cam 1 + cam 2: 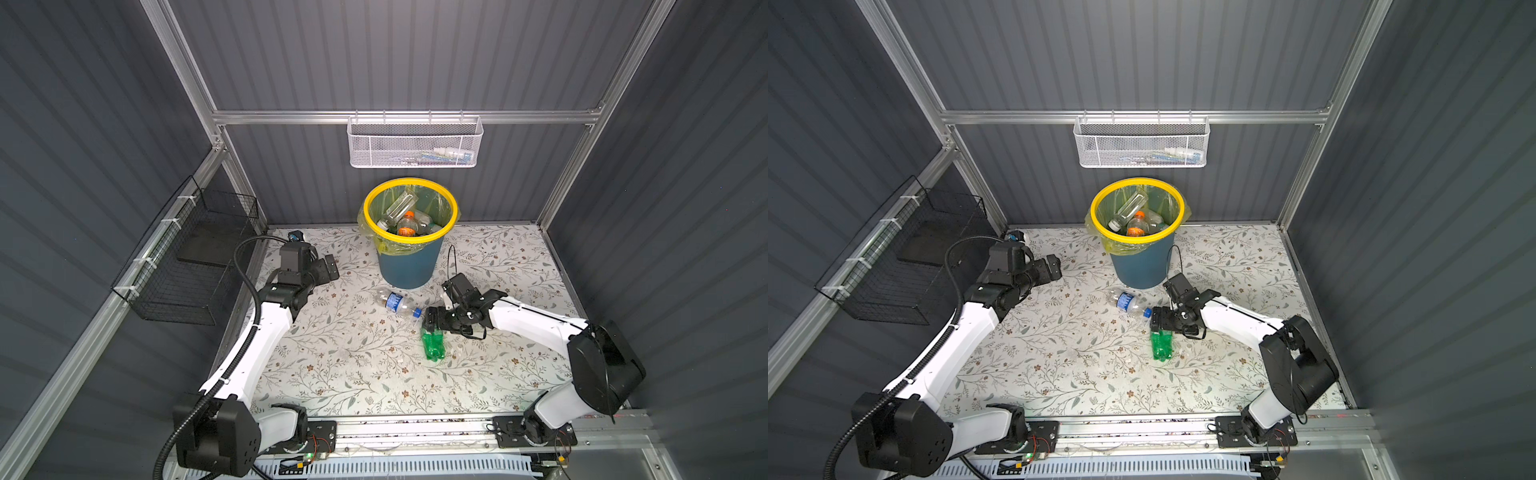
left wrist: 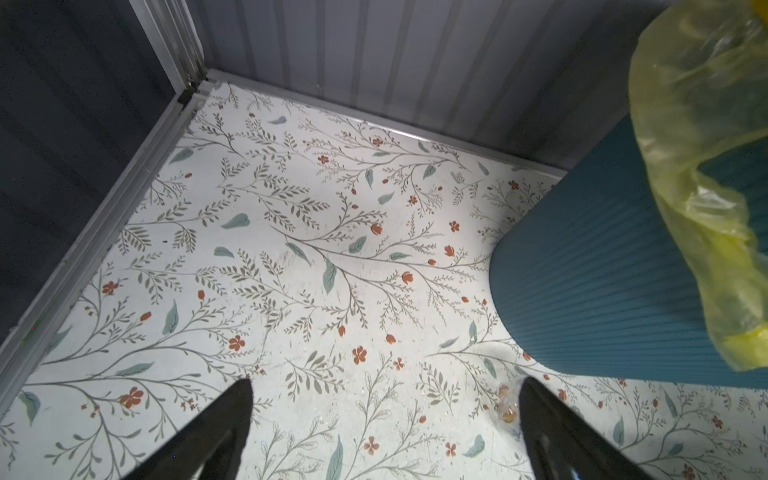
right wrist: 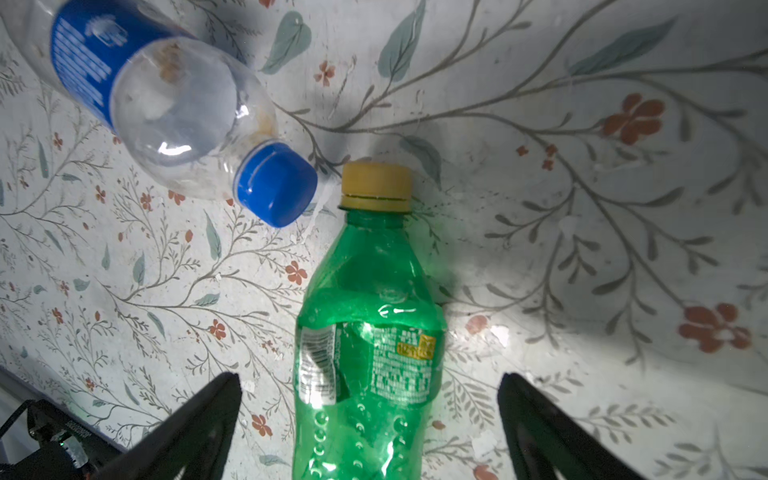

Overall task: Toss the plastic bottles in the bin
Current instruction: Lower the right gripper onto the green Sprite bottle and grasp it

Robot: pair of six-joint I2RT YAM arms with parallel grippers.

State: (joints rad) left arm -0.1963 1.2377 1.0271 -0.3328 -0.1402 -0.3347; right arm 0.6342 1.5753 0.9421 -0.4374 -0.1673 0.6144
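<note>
A green bottle (image 1: 433, 343) (image 1: 1162, 345) (image 3: 365, 332) with a yellow cap lies flat on the floral table. My right gripper (image 1: 432, 322) (image 1: 1160, 322) (image 3: 370, 382) is open and straddles its body, with a gap on each side. A clear bottle (image 1: 395, 302) (image 1: 1128, 302) (image 3: 166, 108) with a blue label and blue cap lies just beyond, its cap near the green one's cap. The dark-blue bin (image 1: 407, 266) (image 1: 1140, 266) (image 2: 602, 270) stands at the back with several bottles (image 1: 405, 218) inside. My left gripper (image 1: 331, 266) (image 1: 1054, 266) (image 2: 384, 386) hovers open and empty left of the bin.
A white mesh basket (image 1: 414, 141) (image 1: 1141, 141) hangs on the back wall above the bin. A black wire basket (image 1: 187, 266) (image 1: 892, 266) is fixed to the left wall.
</note>
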